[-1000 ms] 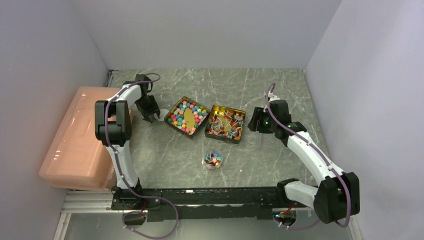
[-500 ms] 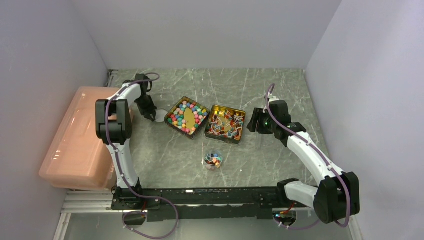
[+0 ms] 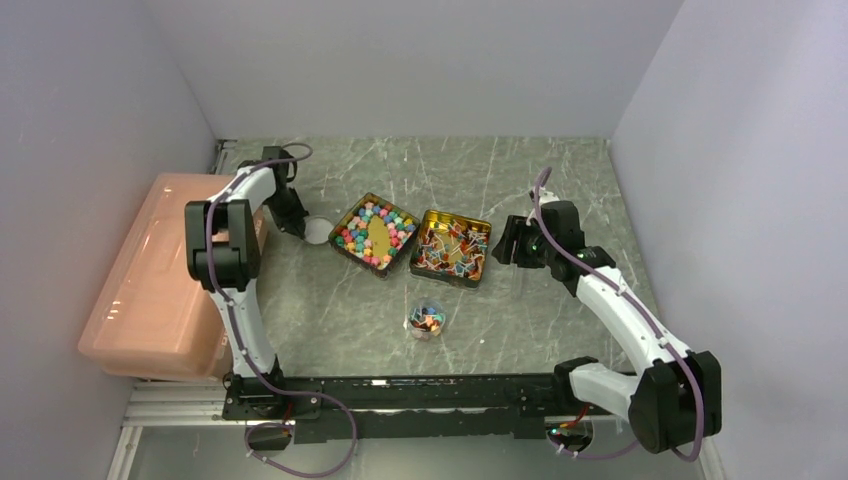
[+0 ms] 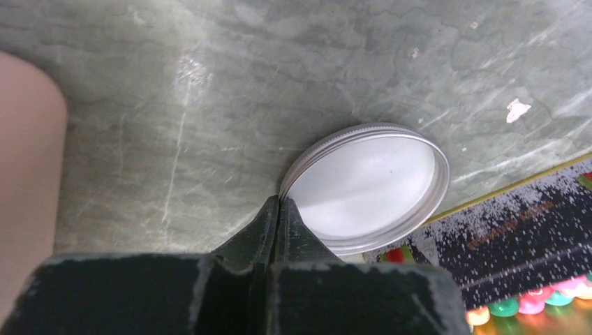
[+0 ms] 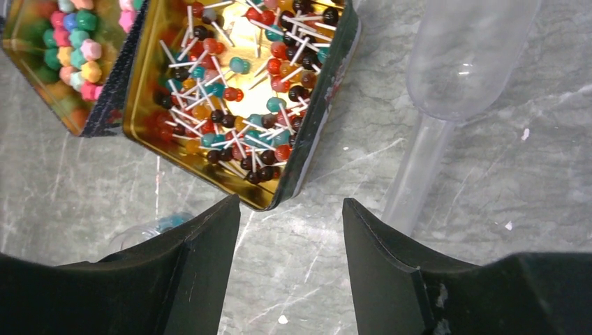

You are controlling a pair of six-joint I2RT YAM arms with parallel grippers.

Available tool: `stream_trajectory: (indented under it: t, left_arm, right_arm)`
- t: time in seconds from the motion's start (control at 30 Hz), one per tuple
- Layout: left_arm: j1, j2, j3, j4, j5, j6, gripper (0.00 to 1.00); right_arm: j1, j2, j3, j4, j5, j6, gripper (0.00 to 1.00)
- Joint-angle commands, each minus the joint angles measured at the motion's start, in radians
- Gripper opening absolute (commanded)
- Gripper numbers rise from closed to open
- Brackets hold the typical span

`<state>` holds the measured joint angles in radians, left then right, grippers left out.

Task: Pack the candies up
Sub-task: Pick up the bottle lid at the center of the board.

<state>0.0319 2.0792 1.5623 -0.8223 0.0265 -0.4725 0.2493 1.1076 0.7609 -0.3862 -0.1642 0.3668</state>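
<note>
The candies lie in two open gold tins. Multicoloured lumps [image 3: 374, 234] [image 5: 70, 49] fill the left tin. Small round red, dark and teal pieces on white sticks [image 3: 451, 247] [image 5: 244, 91] fill the right one. A few candies sit in a small clear jar [image 3: 427, 321] [image 5: 150, 229] nearer the arms. The jar's pale round lid [image 3: 316, 230] [image 4: 366, 185] lies left of the tins. My left gripper [image 3: 301, 230] [image 4: 280, 204] is shut on its near rim, one finger outside and one inside. My right gripper [image 3: 506, 246] [image 5: 292, 202] hangs open and empty over bare table, right of the stick-candy tin.
A large pink lidded box [image 3: 160, 275] stands along the table's left edge, close behind the left arm. A clear plastic scoop [image 5: 461, 56] lies on the table just beyond the right gripper's right finger. Grey walls close in the table.
My left gripper went from open to shut on the lid's rim, and its arm shifted slightly left. The right arm barely moved, its jaws still open.
</note>
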Motion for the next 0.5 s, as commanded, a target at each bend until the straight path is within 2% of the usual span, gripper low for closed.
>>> stream_trajectory:
  t: [0.0,0.13,0.23,0.37,0.47]
  left_arm:
    - [0.011,-0.148,-0.019,0.019,-0.023,0.019,0.0]
    - [0.014,-0.258,-0.054,0.028,-0.053,0.025,0.0]
    - [0.014,-0.335,-0.083,0.037,-0.036,0.024,0.0]
    - [0.013,-0.43,-0.118,0.037,0.037,0.038,0.0]
    - [0.014,-0.477,-0.143,0.025,0.124,0.054,0.0]
  right_arm:
    - [-0.002,-0.05,-0.01,0.058,-0.073,0.006,0.59]
    - [-0.004,-0.082,-0.02,0.086,-0.135,0.016,0.6]
    - [-0.002,-0.109,-0.034,0.137,-0.246,0.034,0.6]
    - [0.022,-0.186,-0.077,0.273,-0.356,0.077,0.61]
    - [0.093,-0.23,-0.07,0.307,-0.378,0.054,0.61]
